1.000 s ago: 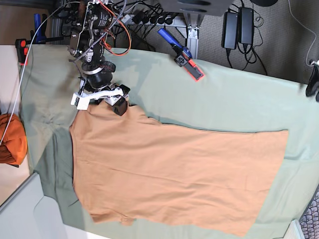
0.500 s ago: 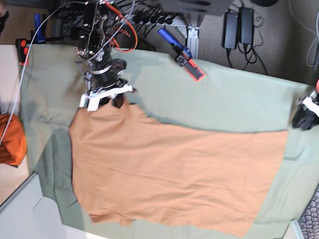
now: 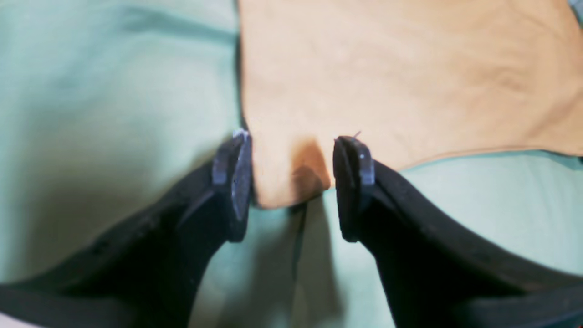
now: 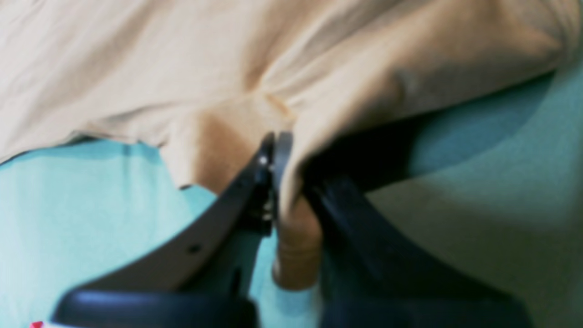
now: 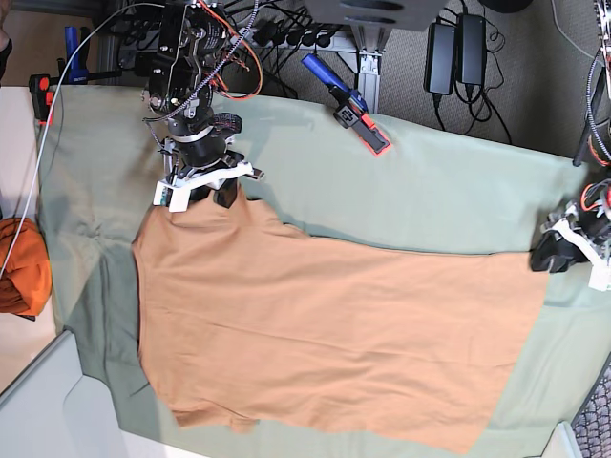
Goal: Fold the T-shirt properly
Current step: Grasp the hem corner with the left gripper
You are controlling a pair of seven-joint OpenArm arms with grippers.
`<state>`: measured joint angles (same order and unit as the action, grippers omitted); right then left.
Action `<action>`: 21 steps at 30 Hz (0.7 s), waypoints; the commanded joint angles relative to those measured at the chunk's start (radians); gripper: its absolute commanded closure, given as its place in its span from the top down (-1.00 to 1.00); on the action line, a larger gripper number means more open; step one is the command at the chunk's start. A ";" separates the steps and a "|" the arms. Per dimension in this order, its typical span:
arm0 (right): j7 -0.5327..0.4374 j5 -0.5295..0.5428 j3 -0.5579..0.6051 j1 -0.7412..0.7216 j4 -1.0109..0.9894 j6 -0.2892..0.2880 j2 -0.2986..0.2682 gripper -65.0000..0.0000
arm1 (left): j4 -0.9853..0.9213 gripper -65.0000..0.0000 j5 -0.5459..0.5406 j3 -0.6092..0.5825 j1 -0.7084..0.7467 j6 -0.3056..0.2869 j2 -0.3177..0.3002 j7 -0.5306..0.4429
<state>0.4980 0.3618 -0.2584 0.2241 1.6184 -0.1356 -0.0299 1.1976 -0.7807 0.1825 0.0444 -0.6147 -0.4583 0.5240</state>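
Barely begun: shirt (image 5: 334,334) flat, unfolded; right pincer (image 4: 275,150) clamped on its far-left sleeve, left pincer (image 3: 291,182) open around a far-right corner.

Grey carpet floor (image 5: 535,76), power bricks (image 5: 456,52)

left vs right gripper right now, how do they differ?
The left gripper is open, a T-shirt corner lying between its jaws, ungripped. The right gripper is shut on a bunched fold of the shirt. In the base view the left gripper is at the hem end, the right gripper at the sleeve end. Both sit over the green cloth at the shirt's far edge.
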 commanded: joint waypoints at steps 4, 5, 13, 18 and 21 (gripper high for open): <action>0.011 -0.017 -0.001 0.001 0.009 -0.051 -0.003 -1.00 | 0.011 -0.01 -0.008 0.000 -0.011 -0.011 0.022 0.020; 0.011 -0.017 -0.001 0.001 0.009 -0.051 -0.003 -1.00 | 0.011 -0.01 -0.008 0.000 -0.013 -0.010 0.027 0.020; 0.015 -0.045 -0.001 0.001 0.009 -0.052 -0.003 -1.00 | 0.011 -0.66 -0.038 0.000 -0.029 -0.016 0.031 0.019; 0.023 -0.048 -0.001 0.000 0.009 -0.052 -0.004 -1.00 | 0.011 -1.00 -0.037 0.000 -0.056 -0.083 0.029 0.030; 0.050 -0.048 -0.001 0.001 0.010 -0.053 -0.017 -1.00 | 0.012 -1.00 -0.039 0.000 -0.064 -0.083 0.024 0.080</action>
<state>0.5182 0.3351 -0.2581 0.2241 1.6199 -0.1387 -0.0391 1.1950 -0.8024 0.1776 -0.0044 -0.6659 -0.4160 0.6189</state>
